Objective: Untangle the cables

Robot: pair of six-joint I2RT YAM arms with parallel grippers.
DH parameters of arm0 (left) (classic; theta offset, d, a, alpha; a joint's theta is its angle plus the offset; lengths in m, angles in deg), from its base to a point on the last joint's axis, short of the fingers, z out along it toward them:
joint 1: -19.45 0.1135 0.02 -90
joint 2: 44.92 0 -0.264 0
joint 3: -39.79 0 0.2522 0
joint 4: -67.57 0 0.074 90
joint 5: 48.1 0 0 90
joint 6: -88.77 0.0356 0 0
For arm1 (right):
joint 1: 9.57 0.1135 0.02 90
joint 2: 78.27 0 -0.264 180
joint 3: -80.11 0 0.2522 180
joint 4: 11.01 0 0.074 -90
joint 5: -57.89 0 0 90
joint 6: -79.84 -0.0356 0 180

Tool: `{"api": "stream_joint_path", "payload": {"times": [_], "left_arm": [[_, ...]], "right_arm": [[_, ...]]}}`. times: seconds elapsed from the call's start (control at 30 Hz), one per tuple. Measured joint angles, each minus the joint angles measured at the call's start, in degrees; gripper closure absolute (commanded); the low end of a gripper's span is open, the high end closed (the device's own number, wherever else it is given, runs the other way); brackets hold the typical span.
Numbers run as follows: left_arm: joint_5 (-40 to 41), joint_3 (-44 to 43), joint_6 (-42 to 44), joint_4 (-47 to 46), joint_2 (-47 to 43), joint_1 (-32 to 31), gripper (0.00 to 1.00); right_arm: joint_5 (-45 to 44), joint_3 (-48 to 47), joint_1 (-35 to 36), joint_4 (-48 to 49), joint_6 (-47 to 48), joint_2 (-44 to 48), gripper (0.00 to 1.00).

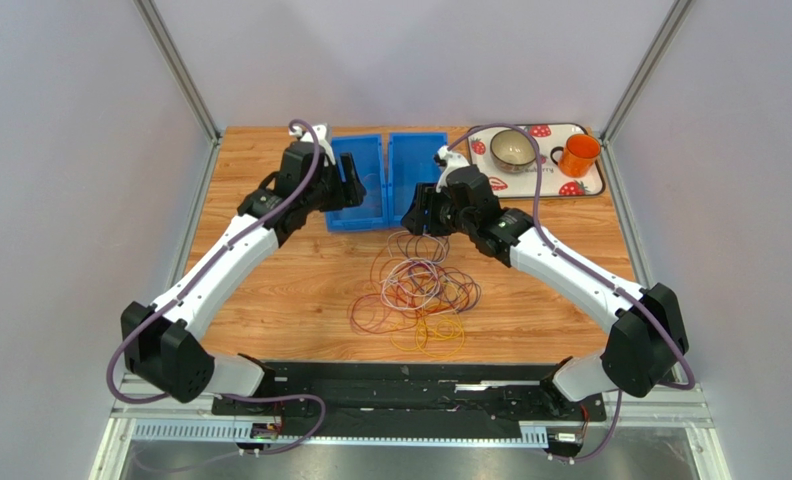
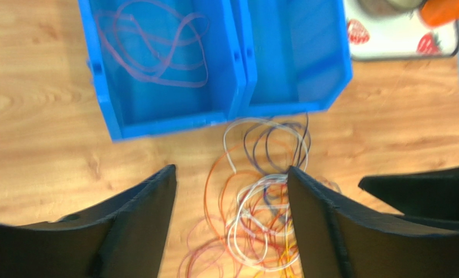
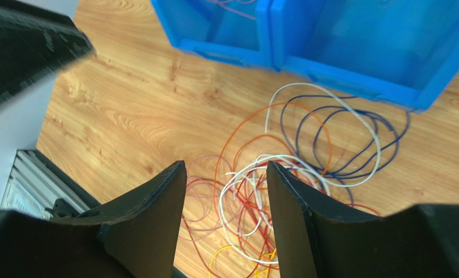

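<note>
Blue plastic bins sit side by side at the far part of the light wood surface [image 1: 270,290]. The left blue bin [image 2: 105,98] holds one pale pink-red wire [image 2: 156,79] lying loose on its floor. The right blue bin [image 2: 295,63] looks empty. So approx. one cable is sorted out, judging by that; the rest is not yet done.

The main heap of thin looped cables [image 1: 420,290] lies on the surface just in front of the bins, betw. the two arms. Mixed up in it:
- a white wire [image 3: 353,110]
- a dark purple-black wire [image 3: 397,139]
- an orange wire [image 3: 237,130]
- some red loops
- a yellow wire [image 1: 440,335] at the near edge

They cross each other in many places; can't tell which lies on top where.

Left tool [image 2: 230,174]: fingers spread wide, nothing betw. them, hanging above the left blue bin. Right tool [image 3: 225,168]: also spread and empty, above the far end of the heap near the bins. Neither touches a wire as far as visible.

Progress looks early, w/ prob. four or five wires left to pull free and lay apart. The white and purple-black loops at the far end look the least buried.
</note>
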Motion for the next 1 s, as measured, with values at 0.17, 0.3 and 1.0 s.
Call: {"api": "stream_joint_path", "payload": {"times": [0.17,0.3,1.0], "left_arm": [[4.8,7.6,0.4,1.7,-6.2,-7.6,0.20],[7.8,14.4,-0.1,2.4,-11.2,-12.5,0.25],[14.6,31.7,-10.2,-0.5,-7.9,-25.0,0.40]], "right_arm": [[-4.5,0.0,6.2,-2.4,0.2,0.0,0.43],[-6.8,1.9,9.1,-3.6,0.2,1.4,0.44],[-10.1,12.9,9.5,-7.0,-0.9,7.5,0.45]]}}
